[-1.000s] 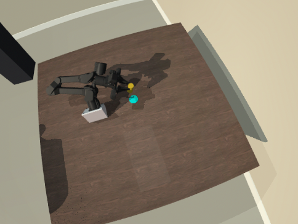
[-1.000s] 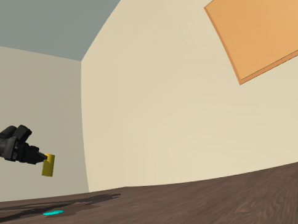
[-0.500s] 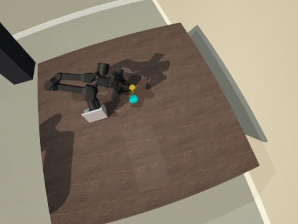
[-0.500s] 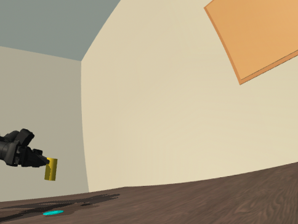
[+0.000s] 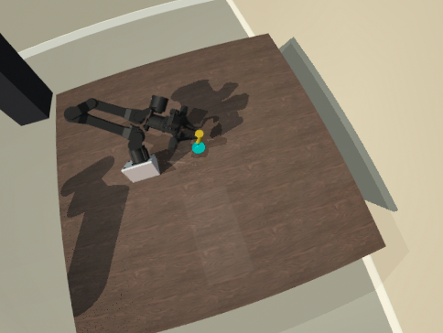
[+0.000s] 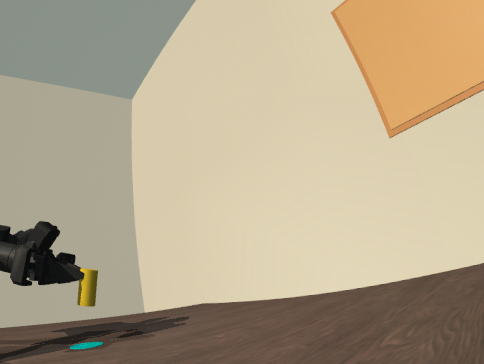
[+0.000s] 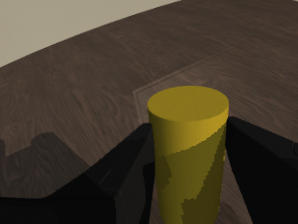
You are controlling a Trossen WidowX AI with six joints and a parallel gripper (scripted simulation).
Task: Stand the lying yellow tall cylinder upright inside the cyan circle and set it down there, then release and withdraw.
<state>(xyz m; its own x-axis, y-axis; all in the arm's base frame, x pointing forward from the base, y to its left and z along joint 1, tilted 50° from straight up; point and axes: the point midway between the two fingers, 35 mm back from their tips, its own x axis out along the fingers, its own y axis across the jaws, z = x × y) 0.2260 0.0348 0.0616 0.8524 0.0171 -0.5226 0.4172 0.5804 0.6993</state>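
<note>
The yellow tall cylinder (image 5: 199,134) (image 6: 88,288) (image 7: 189,145) is close to upright, with a very slight tilt in the exterior view. My gripper (image 5: 197,133) (image 6: 82,274) (image 7: 188,129) is shut on it near its upper end, one finger on each side in the wrist view. The cylinder hangs in the air above the table. The cyan circle (image 5: 198,147) (image 6: 86,345) lies flat on the table, below the cylinder in the exterior view. The circle is not visible in the wrist view.
The brown wooden table (image 5: 284,183) (image 6: 350,320) carries the arm's pale base (image 5: 141,170) to the left of the circle in the top view. Shadows of the arm fall across the table. An orange panel (image 6: 425,60) shows high in the exterior view.
</note>
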